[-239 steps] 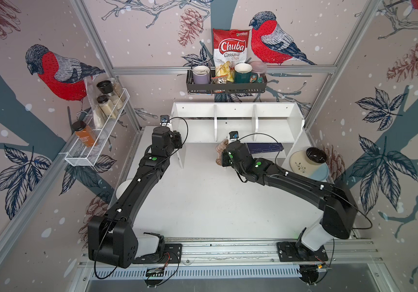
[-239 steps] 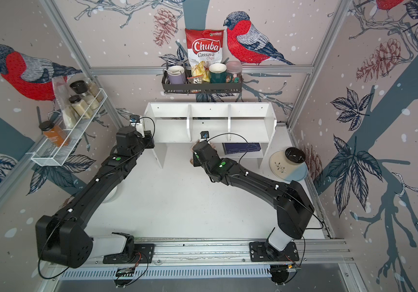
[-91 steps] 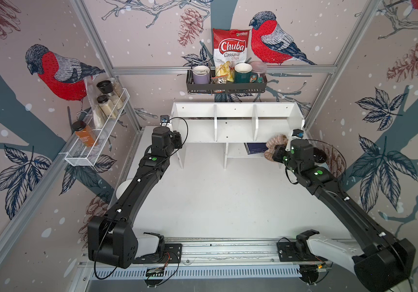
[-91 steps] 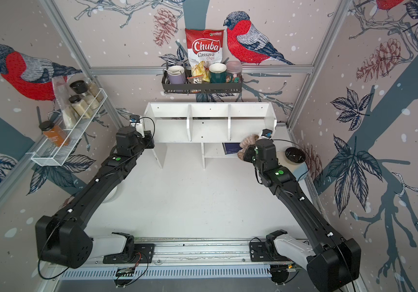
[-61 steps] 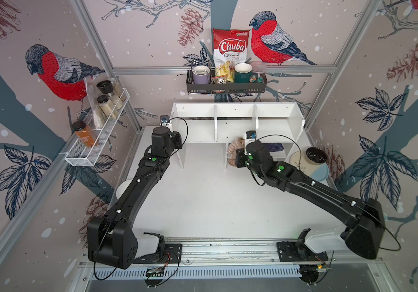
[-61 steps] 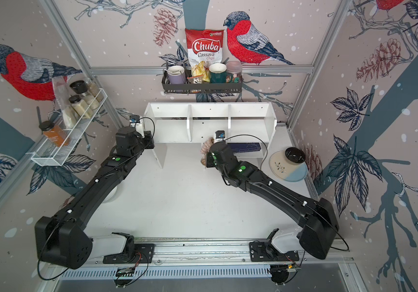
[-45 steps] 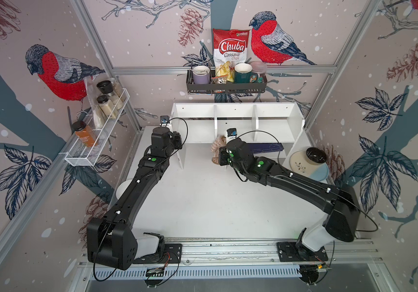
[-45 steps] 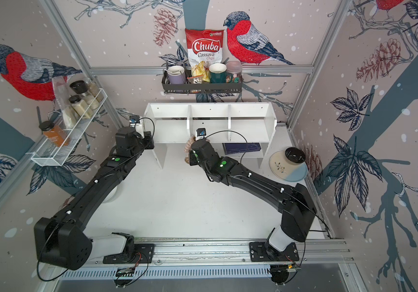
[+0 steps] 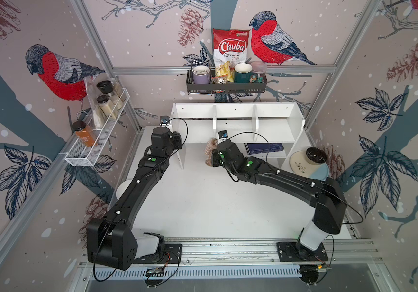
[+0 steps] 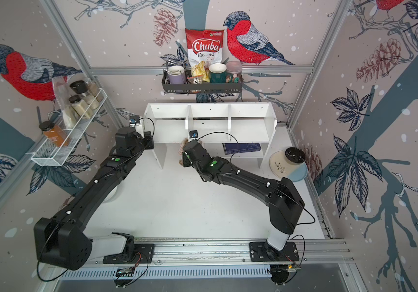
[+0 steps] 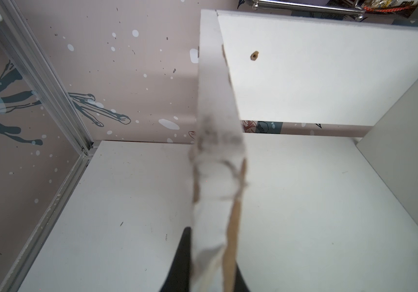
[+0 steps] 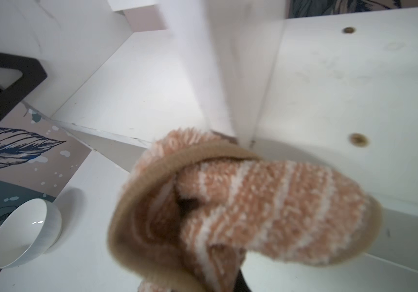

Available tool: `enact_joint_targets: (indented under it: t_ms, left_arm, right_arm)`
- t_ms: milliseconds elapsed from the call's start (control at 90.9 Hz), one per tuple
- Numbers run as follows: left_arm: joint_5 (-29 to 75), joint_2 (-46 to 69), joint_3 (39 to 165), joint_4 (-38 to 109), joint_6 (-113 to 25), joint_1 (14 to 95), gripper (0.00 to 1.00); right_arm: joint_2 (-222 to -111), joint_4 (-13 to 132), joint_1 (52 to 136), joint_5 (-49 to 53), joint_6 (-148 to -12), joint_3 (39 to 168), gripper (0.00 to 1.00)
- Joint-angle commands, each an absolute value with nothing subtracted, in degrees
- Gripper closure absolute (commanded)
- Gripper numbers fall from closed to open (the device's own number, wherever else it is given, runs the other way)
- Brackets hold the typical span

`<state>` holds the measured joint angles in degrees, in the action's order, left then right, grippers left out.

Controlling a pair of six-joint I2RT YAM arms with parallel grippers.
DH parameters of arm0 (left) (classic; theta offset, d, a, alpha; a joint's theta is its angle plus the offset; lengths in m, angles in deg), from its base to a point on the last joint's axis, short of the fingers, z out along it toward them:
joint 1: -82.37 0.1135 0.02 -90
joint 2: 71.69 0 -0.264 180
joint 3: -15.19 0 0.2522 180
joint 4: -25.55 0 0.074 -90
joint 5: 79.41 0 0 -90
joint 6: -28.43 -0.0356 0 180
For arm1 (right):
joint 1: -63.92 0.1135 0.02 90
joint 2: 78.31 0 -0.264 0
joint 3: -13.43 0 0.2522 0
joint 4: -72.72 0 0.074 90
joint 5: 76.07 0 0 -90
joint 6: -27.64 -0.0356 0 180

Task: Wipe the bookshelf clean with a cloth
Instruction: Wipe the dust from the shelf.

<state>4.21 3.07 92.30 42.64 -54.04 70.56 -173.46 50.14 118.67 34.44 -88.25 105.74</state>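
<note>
The right end effector (image 9: 212, 158) grips the bunched cloth (image 12: 253, 209) (soft, light, floppy), bookshelf (image 9: 235, 111) just ahead; left end effector (image 9: 177, 141) clamps its side.

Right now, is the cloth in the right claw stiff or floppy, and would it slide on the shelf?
Probably floppy: the cloth folds over itself in a loose bunch. Likely light, being fluffy pile. Its nap may drag rather than slip on the smooth shelf.

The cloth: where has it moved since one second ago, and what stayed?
The cloth, shut in the right pincer, swept leftward from the right end of the bookshelf along its front. The left pincer stays clamped on its left panel; nothing was released.
</note>
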Motion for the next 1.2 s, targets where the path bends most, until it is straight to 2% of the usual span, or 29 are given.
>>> enact_joint_targets:
  t_ms: [0, 132, 583, 902, 1012, 1188]
  left_arm:
    - [10.6, 3.3, 92.4, 43.2, -48.5, 70.2, 1.0]
    - [10.9, 3.3, 92.5, 43.2, -48.3, 70.5, 1.0]
    - [12.2, 3.4, 92.4, 42.8, -47.3, 70.5, 1.0]
    - [11.9, 2.9, 92.4, 42.9, -47.1, 70.5, 1.0]
    - [11.9, 2.7, 92.4, 43.0, -47.1, 70.4, 1.0]
    - [11.6, 2.4, 92.4, 43.1, -47.2, 70.5, 1.0]
  right_arm:
    - [-169.5, 53.6, 117.3, 36.3, -89.4, 102.1, 1.0]
    - [-170.4, 55.7, 117.4, 34.5, -88.7, 102.5, 1.0]
    - [-190.8, 59.3, 124.7, 28.0, -88.6, 122.7, 1.0]
    - [-200.5, 65.3, 126.5, 26.3, -91.0, 127.4, 1.0]
    - [-204.9, 63.2, 126.6, 25.3, -92.2, 130.1, 1.0]
    - [-207.9, 64.4, 127.2, 24.8, -95.8, 126.6, 1.0]
